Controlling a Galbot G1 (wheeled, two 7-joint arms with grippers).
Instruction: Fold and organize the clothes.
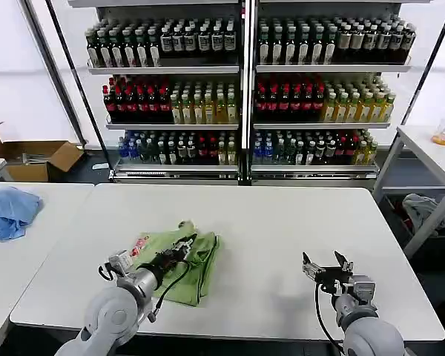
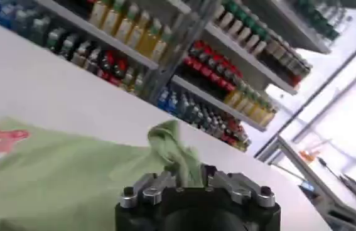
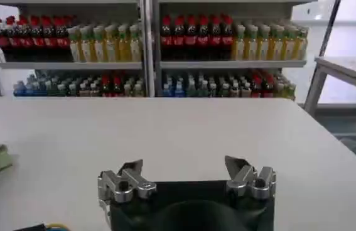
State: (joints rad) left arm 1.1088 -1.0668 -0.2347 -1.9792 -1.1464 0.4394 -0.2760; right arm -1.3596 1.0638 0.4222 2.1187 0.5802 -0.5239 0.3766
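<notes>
Left gripper (image 1: 184,245): I have it pinching a raised fold of the green T-shirt (image 1: 196,271).
Right gripper (image 1: 325,264): jaws wide, over bare table (image 1: 282,215).

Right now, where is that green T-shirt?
In the head view the green T-shirt lies crumpled on the white table, toward the robot's left, with the left claw on it.

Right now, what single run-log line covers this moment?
T-shirt: partly folded on white table | left end effector: shut on T-shirt | right end effector: open, idle over bare table
</notes>
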